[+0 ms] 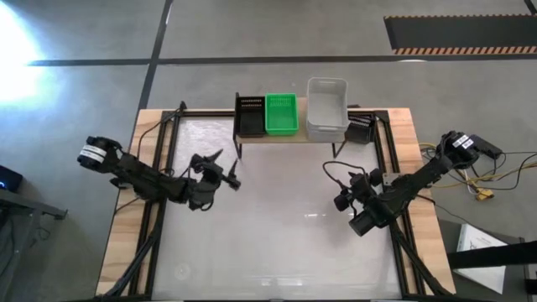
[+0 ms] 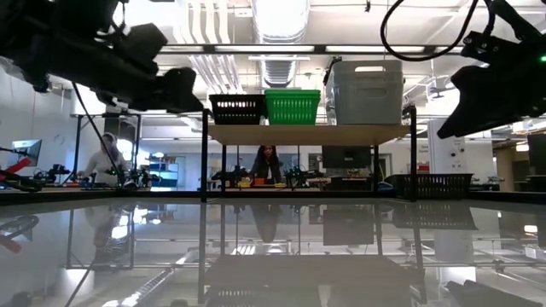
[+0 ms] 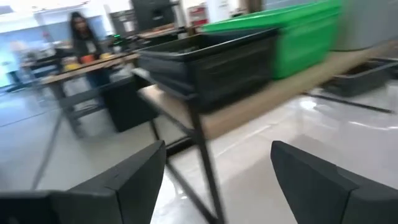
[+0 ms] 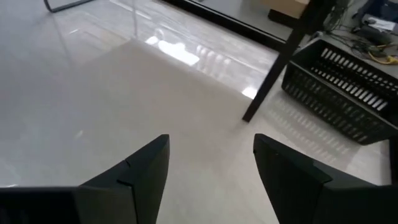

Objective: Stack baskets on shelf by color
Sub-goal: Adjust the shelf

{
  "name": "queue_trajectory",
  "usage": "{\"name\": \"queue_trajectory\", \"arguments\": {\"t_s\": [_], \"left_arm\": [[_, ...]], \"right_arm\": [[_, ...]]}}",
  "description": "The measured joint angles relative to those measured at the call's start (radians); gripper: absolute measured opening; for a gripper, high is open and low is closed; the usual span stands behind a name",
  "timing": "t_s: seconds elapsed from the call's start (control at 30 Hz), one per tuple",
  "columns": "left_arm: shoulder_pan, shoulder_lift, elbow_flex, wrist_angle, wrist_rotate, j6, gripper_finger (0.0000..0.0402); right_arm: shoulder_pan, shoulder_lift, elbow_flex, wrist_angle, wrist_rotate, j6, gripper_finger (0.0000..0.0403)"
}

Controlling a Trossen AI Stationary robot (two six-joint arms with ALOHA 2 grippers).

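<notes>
From above, the shelf (image 1: 289, 134) holds black (image 1: 249, 115), green (image 1: 281, 113) and white baskets (image 1: 326, 107) in a row. Left gripper (image 1: 226, 170) and right gripper (image 1: 340, 186) hover over the counter (image 1: 277, 226), fingers apart, empty. The right wrist view clearly shows another black basket (image 4: 348, 81) beside a shelf leg.

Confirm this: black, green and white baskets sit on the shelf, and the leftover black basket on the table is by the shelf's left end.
Wrong end. The high view shows the leftover black basket on the table by the shelf's right end; the rest holds.
</notes>
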Motion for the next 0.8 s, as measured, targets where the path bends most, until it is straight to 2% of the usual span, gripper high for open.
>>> {"name": "queue_trajectory", "arguments": {"t_s": [0.17, 0.33, 0.6, 0.8], "left_arm": [[0.108, 0.038, -0.001, 0.036, 0.013, -0.008, 0.0276], [0.183, 0.088, -0.001, 0.184, 0.163, 0.032, 0.0263], [0.224, 0.165, -0.001, 0.360, 0.170, 0.050, 0.0210], [0.259, 0.232, 0.012, 0.447, 0.169, 0.045, 0.0187]], "right_arm": [[0.000, 0.031, 0.000, 0.052, 0.019, -0.035, 0.0226], [0.000, 0.054, 0.000, 0.098, 0.024, -0.073, 0.0226], [0.000, 0.062, 0.000, 0.105, 0.034, -0.074, 0.0226], [0.000, 0.062, 0.000, 0.118, 0.034, -0.074, 0.0226]]}}
